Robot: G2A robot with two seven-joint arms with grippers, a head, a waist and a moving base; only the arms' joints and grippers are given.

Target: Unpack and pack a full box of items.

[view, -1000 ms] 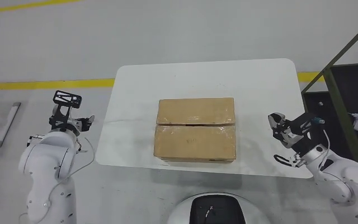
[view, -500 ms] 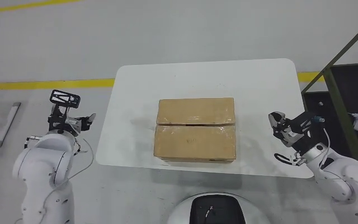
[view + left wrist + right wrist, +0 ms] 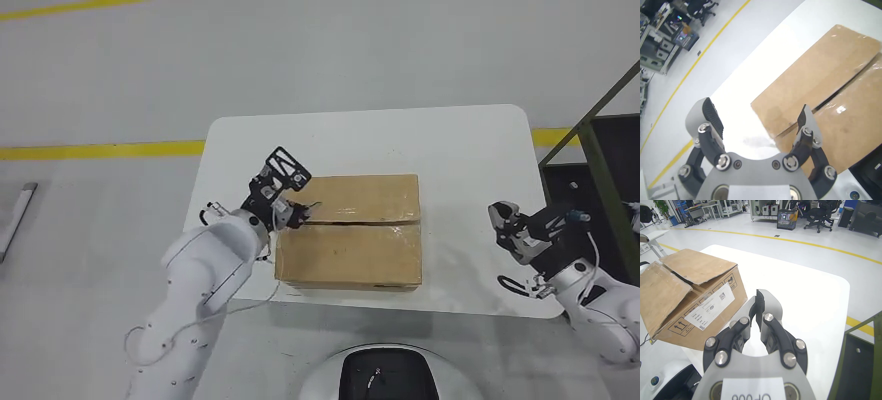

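Observation:
A brown cardboard box stands in the middle of the white table. Its two top flaps are folded down, with a dark slit between them and the far flap slightly raised. My left gripper hovers open over the box's left end, where the flap seam begins. In the left wrist view the left gripper straddles the box's corner without touching the box. My right gripper is shut and empty, off the box's right side near the table edge. The right wrist view shows this gripper facing the box's labelled side.
A dark green metal frame stands just past the table's right edge, close to the right arm. A yellow line runs along the floor behind the table. Bare tabletop lies between the right gripper and the box.
The left arm has swung from off the table's left side to the box's left end, its gripper open. The right arm has barely shifted.

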